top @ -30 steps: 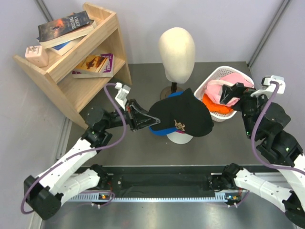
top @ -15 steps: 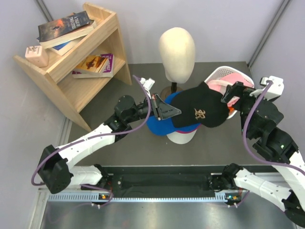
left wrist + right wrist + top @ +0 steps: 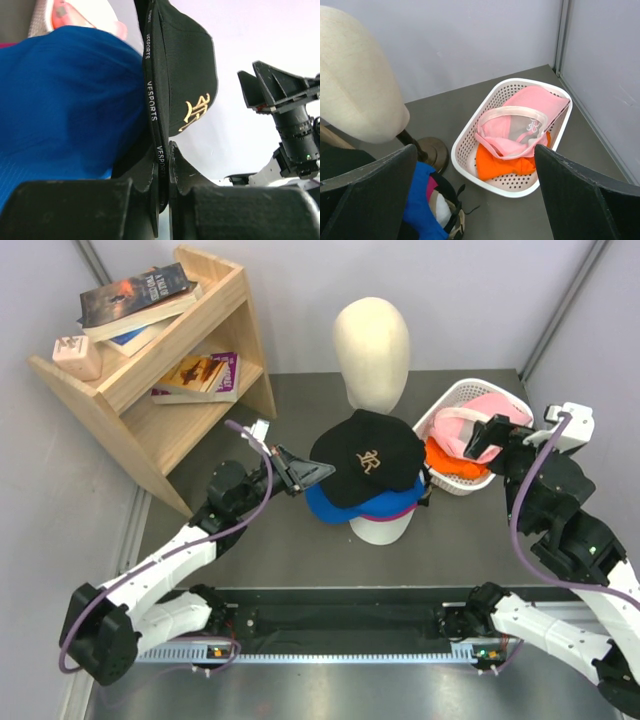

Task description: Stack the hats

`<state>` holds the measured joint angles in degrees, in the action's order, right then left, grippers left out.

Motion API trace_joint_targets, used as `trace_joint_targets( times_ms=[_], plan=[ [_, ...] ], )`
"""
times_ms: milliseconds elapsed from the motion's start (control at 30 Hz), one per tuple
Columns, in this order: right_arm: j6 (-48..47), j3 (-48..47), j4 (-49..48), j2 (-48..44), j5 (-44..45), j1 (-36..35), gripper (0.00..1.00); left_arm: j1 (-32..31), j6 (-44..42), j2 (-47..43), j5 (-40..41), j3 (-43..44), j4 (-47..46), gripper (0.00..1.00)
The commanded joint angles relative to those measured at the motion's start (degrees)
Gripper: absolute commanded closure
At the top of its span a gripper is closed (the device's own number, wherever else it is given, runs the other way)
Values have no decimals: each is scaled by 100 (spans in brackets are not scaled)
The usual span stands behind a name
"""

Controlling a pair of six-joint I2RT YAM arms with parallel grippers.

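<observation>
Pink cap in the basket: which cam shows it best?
Right wrist. The pink cap lies in full view there, on the orange hat in the white basket. Top external shows it too, but the right gripper covers part of it. Left wrist is filled by the blue cap and black cap; the pink one shows only in part at the top left.

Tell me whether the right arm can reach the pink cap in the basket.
Probably yes: the open right pincer hovers beside the basket, and the pink cap lies on top, uncovered.
</observation>
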<state>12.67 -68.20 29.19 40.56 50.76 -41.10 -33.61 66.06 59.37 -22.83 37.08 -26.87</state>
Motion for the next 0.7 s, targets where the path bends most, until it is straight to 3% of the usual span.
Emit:
trace_joint_targets(
  times_ms=[0, 167, 333, 667],
  plan=[
    [34, 62, -124, 22, -84, 41, 0, 337, 284, -312, 192, -491, -335, 100],
    [-80, 359, -370, -21, -689, 41, 0, 355, 346, -216, -239, -535, -966, 100],
    [-46, 685, -590, -92, -1972, 41, 0, 355, 83, -128, -1038, -254, -1565, 100],
    [201, 625, -757, -539, -2500, 41, 2, 355, -567, -803, -2857, 369, -1743, 100]
  ],
)
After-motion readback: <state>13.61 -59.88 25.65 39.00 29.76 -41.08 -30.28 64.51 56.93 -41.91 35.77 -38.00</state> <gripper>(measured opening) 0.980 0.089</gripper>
